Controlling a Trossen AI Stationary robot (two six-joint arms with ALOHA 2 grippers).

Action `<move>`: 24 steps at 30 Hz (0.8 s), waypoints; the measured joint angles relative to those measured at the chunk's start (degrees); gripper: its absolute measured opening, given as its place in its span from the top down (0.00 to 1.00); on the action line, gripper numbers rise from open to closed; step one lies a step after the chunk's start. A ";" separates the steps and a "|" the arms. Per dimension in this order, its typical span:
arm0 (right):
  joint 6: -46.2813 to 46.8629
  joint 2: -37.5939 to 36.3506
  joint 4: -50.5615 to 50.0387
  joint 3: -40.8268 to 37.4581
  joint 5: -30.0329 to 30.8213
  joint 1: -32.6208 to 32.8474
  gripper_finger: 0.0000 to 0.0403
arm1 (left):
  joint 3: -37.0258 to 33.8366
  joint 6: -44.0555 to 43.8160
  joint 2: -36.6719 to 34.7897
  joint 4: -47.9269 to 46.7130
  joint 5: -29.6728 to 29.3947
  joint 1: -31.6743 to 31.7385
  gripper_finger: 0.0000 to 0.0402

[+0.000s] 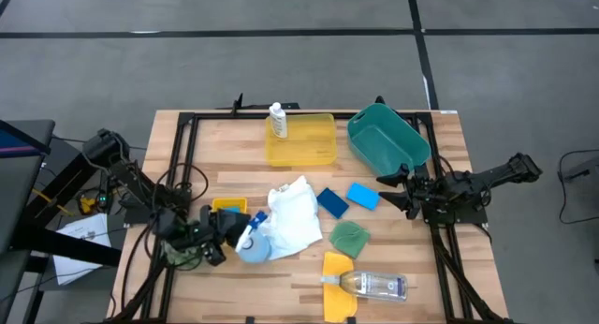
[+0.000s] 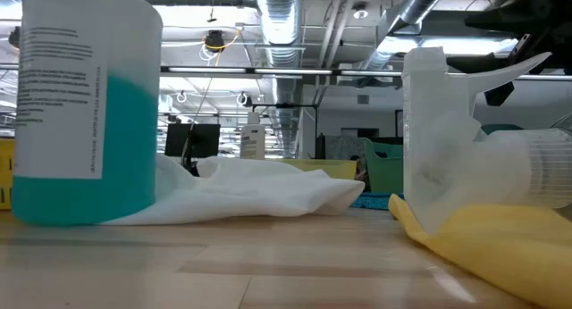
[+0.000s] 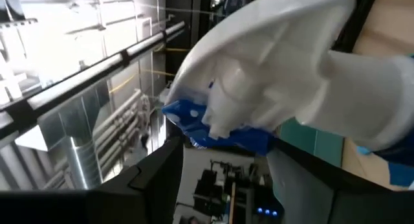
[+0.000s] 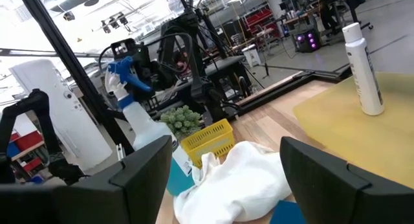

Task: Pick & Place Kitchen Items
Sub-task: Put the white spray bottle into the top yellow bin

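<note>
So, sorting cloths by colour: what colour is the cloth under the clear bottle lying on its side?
Yellow cloth; the high view shows it best.

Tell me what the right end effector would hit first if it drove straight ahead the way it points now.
The right end effector, fingers open, points across the table toward the left arm. Most likely it would first meet the tall spray bottle by the left arm.
</note>
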 joint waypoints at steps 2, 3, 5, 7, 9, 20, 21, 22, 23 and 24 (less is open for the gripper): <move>0.02 0.02 0.01 0.00 -0.01 0.00 0.31 | -0.02 -0.14 0.00 -0.25 -0.73 0.52 0.46; 0.02 0.00 -0.01 0.00 -0.02 0.00 0.31 | -0.02 -0.28 0.00 -0.43 -0.94 0.82 0.46; 0.00 0.02 0.01 0.00 -0.02 0.00 0.31 | -0.02 -1.26 0.00 -1.07 -1.00 1.49 0.46; 0.01 0.00 -0.01 0.00 -0.02 0.00 0.31 | -0.04 -2.12 0.00 -1.78 -1.71 2.10 0.47; 0.02 0.02 0.00 -0.01 -0.02 0.00 0.31 | -0.04 -3.27 0.02 -3.06 -2.17 2.68 0.46; 0.00 0.02 -0.25 -0.01 -0.07 0.01 0.31 | -0.07 -6.07 0.02 -5.55 -3.82 2.75 0.48; 0.02 0.00 -0.25 0.00 -0.07 0.00 0.31 | -0.07 -6.48 0.02 -5.75 -3.92 2.84 0.48; 0.02 0.02 -0.25 -0.01 -0.07 0.02 0.31 | -0.07 -7.06 -0.01 -6.09 -3.92 2.99 0.48; 0.02 0.02 -0.25 0.00 -0.07 0.00 0.31 | -0.07 -7.28 -0.17 -6.78 -3.93 3.19 0.48; 0.02 0.01 -0.25 -0.01 -0.07 0.00 0.31 | -0.07 -7.54 -0.49 -7.76 -4.01 3.39 0.48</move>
